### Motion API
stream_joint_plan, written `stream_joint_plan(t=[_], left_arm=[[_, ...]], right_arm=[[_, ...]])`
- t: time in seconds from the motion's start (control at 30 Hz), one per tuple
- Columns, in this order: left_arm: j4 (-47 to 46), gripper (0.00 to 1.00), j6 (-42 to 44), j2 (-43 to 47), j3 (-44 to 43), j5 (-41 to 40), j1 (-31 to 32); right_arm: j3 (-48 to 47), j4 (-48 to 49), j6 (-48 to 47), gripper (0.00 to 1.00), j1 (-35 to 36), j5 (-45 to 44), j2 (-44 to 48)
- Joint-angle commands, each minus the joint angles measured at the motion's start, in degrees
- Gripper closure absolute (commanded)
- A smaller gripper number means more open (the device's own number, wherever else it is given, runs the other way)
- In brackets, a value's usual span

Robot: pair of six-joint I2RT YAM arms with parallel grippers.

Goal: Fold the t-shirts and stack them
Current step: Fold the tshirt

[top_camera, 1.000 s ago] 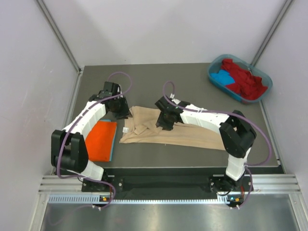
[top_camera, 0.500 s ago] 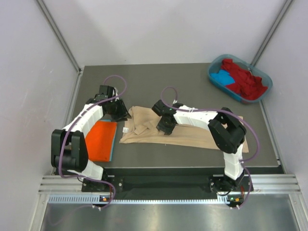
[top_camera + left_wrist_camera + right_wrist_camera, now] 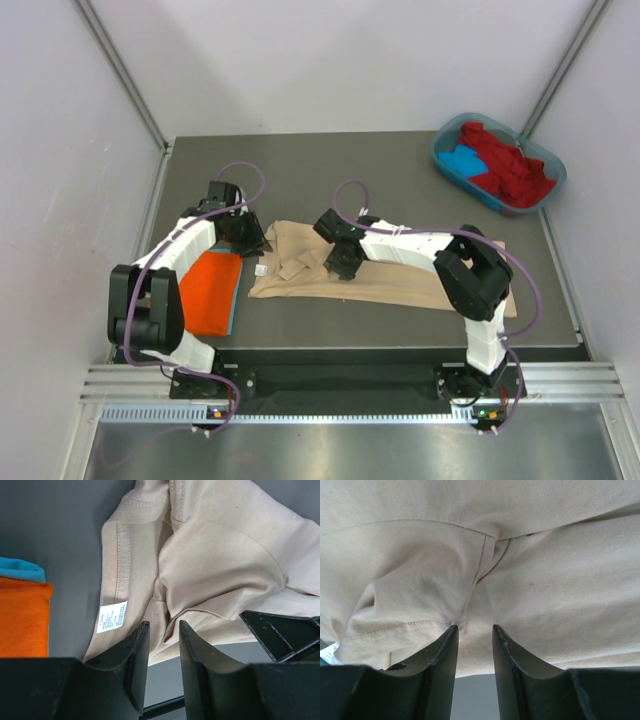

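Where the dark grey table (image 3: 330, 170) meets pale walls (image 3: 350, 60) braced by slanting metal posts (image 3: 120, 70), the top view shows the beige t-shirt (image 3: 400, 285) lying crumpled across the table's near half. At the near left an orange t-shirt (image 3: 210, 290) lies folded on a blue one (image 3: 234, 305). At the far right corner a teal tub (image 3: 441, 158) holds red t-shirts (image 3: 510, 165) and a bright blue t-shirt (image 3: 462, 160). The left gripper (image 3: 250, 240) sits at the beige shirt's far left corner; the right gripper (image 3: 340, 265) is down on the cloth's bunched middle left.

From the left wrist, the two black fingers stand slightly apart over the shirt's hem, beside a white neck label (image 3: 111, 616). Bare grey surface shows to the left, with the orange and blue folds at that edge. Whether cloth is pinched cannot be told.

From the right wrist, the fingers are likewise a little parted against a sleeve seam. Beige cloth fills the view, with a strip of table beneath. Any grip is unclear.
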State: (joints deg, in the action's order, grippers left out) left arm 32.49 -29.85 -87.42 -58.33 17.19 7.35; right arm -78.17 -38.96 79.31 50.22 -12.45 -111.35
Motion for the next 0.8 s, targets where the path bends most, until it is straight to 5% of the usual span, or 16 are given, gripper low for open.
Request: stream_joint_plan(t=[0.0, 0.77], left_arm=[[-2.3, 0.65, 1.2, -0.3, 0.0, -0.4, -0.3], [-1.4, 0.65, 2.9, -1.3, -1.2, -1.1, -0.3]], right_arm=[[-2.3, -0.3, 1.0, 0.66, 1.1, -1.9, 3.9], [-4.8, 1.6, 0.9, 0.69, 1.4, -1.3, -2.6]])
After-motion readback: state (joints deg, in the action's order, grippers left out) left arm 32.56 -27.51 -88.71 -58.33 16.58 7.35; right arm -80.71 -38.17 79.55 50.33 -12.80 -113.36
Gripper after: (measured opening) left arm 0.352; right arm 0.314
